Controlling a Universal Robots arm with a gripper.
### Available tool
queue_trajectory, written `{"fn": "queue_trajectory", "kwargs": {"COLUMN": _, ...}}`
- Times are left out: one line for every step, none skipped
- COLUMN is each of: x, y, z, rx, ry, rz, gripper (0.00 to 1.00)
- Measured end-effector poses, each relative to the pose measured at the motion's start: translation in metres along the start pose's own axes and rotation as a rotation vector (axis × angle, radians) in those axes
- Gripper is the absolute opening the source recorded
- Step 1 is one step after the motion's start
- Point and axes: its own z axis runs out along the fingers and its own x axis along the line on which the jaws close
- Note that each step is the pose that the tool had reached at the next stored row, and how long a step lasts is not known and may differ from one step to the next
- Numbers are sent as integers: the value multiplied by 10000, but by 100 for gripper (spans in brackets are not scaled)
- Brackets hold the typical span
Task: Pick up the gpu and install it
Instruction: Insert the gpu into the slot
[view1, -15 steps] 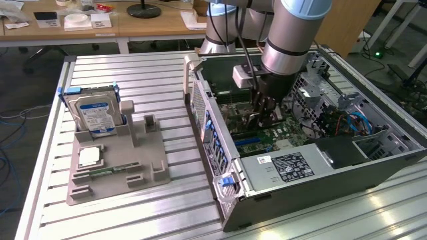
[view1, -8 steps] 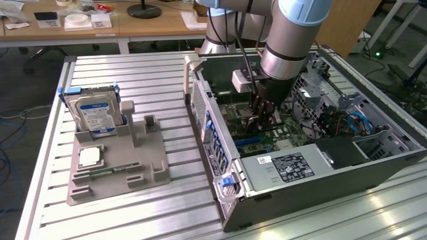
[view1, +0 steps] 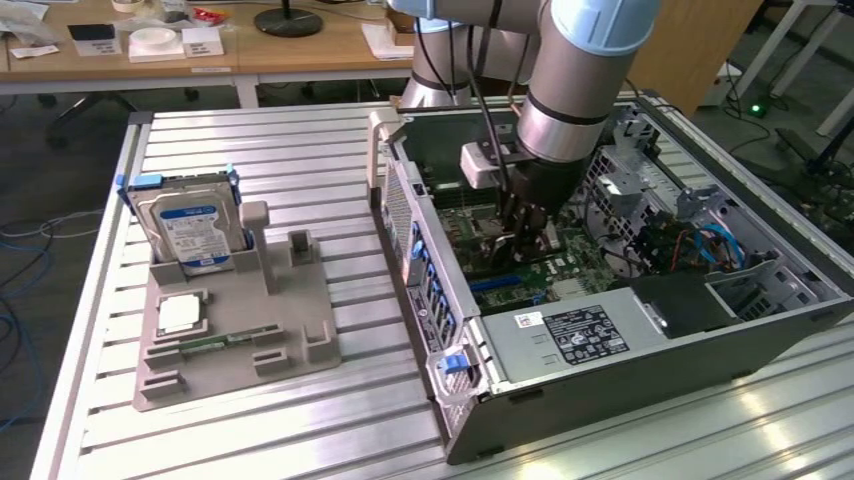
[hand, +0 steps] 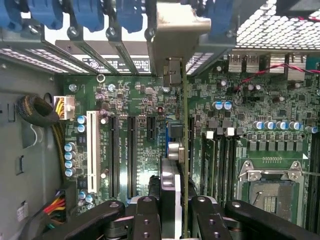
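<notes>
Gpu (hand: 184, 125) is pinched in my gripper (hand: 175, 212) – my dark fingers (hand: 146, 215) press in on both faces, so I see it edge-on as a thin upright line. It stands upright over the motherboard (hand: 135, 100), just beside two long black slots (hand: 122, 155), with a white slot (hand: 91, 150) further off to that side (whether its lower edge is already in a slot, I cannot tell). On its other side lies the open processor socket (hand: 272, 192). Beyond my fingers, its silvery bracket (hand: 180, 30) reaches the rear wall of the case, among the row of blue latches (hand: 90, 12).

From the exterior view my gripper (view1: 525, 235) is down inside the open computer case (view1: 447, 340), which lies on the ribbed metal table (view1: 267, 140). Well apart, toward the exterior view's left, a grey fixture (view1: 254, 350) holds the hard drive (view1: 187, 225) upright – a narrow green memory stick (view1: 214, 342) lies flat nearer its front
</notes>
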Motion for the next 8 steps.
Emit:
{"fn": "queue_trajectory", "kwargs": {"x": 13, "y": 5, "z": 0, "rx": 0, "ry": 1, "rz": -1, "gripper": 29}}
{"fn": "queue_trajectory", "kwargs": {"x": 22, "y": 9, "z": 3, "rx": 0, "ry": 0, "rz": -2, "gripper": 29}}
{"fn": "queue_trajectory", "kwargs": {"x": 24, "y": 14, "z": 5, "rx": 0, "ry": 0, "rz": -1, "gripper": 29}}
{"fn": "queue_trajectory", "kwargs": {"x": 24, "y": 19, "z": 9, "rx": 1, "ry": 0, "rz": 0, "gripper": 29}}
{"fn": "queue_trajectory", "kwargs": {"x": 25, "y": 21, "z": 14, "rx": 1, "ry": -1, "rz": -1, "gripper": 29}}
{"fn": "queue_trajectory", "kwargs": {"x": 25, "y": 21, "z": 22, "rx": 0, "ry": 0, "rz": -3, "gripper": 29}}
{"fn": "queue_trajectory", "kwargs": {"x": 25, "y": 21, "z": 31, "rx": 0, "ry": 1, "rz": -3, "gripper": 29}}
{"fn": "queue_trajectory", "kwargs": {"x": 26, "y": 21, "z": 44, "rx": 0, "ry": 1, "rz": -3, "gripper": 29}}
